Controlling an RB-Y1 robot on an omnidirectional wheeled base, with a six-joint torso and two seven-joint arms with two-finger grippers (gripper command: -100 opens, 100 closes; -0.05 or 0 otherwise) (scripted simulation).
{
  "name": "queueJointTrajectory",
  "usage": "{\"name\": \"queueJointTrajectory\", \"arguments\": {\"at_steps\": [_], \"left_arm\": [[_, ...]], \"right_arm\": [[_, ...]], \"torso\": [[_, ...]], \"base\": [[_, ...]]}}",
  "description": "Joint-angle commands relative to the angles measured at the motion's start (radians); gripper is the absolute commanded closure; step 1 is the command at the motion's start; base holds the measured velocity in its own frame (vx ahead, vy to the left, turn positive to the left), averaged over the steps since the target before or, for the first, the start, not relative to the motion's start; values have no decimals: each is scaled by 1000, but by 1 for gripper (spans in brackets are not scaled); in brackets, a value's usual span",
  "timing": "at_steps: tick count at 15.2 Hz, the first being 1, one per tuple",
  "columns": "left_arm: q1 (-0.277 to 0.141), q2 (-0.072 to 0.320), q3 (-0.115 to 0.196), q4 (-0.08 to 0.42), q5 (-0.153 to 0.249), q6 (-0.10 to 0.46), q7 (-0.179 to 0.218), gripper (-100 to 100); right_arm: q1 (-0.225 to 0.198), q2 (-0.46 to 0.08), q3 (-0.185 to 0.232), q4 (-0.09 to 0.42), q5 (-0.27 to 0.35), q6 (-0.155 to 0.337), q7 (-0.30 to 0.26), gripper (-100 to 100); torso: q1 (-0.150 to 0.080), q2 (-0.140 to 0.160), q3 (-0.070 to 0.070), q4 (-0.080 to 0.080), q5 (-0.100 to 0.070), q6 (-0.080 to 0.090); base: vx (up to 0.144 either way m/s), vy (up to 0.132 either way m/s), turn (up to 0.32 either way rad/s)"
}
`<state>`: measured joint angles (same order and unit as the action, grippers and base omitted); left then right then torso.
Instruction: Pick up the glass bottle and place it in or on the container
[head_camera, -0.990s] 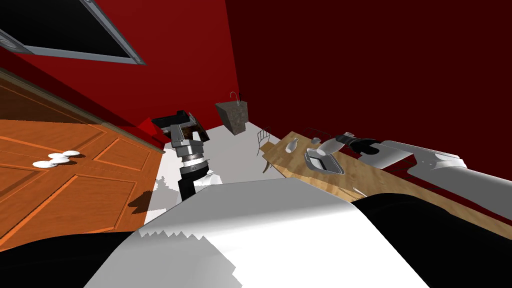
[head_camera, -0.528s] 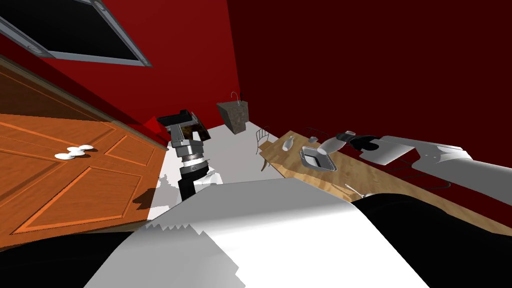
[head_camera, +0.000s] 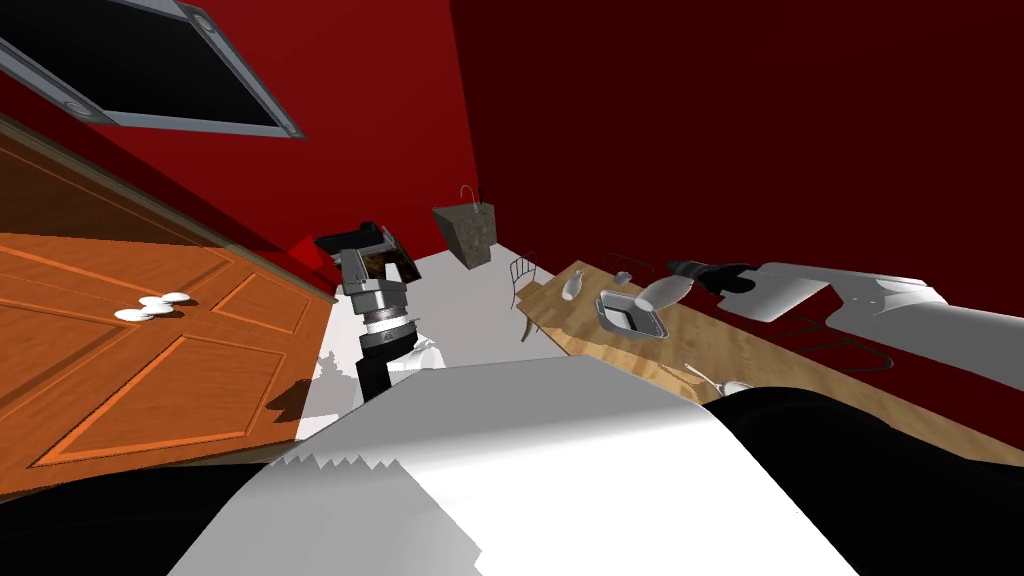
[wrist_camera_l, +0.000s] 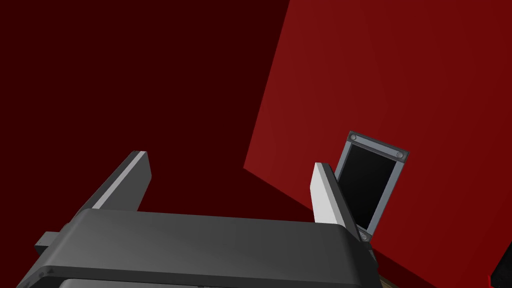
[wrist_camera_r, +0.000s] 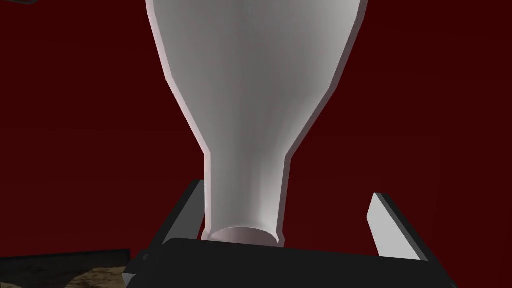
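Bottle (wrist_camera_r: 255, 100) at the tray's (head_camera: 604, 308) rim
Your right gripper (wrist_camera_r: 287, 192) has its fingers spread, the white bottle's neck touching just one; the bottle tilts beside the grey tray on the bench (head_camera: 760, 350); your left gripper (wrist_camera_l: 230, 175) is spread too

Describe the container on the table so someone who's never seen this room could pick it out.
Find the long wooden table on the robot's right. Toward its far end lies the container, a shallow grey rectangular tray with a dark inside. The white bottle beside it and the raised bottle at the right gripper are rounded; it alone is flat and boxy.
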<state>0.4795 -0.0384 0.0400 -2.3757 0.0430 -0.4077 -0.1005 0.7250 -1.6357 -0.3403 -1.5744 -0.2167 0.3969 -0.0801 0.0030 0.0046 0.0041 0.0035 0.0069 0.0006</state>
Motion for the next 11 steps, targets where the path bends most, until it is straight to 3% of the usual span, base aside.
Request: {"name": "queueJointTrajectory", "arguments": {"at_steps": [1,2,8,11], "left_arm": [[0,0,0,0,0,0,0,0],[0,0,0,0,0,0,0,0],[0,0,0,0,0,0,0,0],[0,0,0,0,0,0,0,0]], "right_arm": [[15,-49,-14,-13,-33,24,-18,-100],[15,-49,-14,-13,-33,24,-18,-100],[58,-164,-52,-46,-111,78,-56,-100],[46,-149,-38,-40,-93,69,-57,-100]], "torso": [[0,0,0,0,0,0],[-1,0,0,0,0,0],[1,0,0,0,0,0],[3,-1,-1,0,0,0]], "base": [[-53,-77,-1],[-51,-62,1],[-41,-45,-12],[-10,-12,2]]}}
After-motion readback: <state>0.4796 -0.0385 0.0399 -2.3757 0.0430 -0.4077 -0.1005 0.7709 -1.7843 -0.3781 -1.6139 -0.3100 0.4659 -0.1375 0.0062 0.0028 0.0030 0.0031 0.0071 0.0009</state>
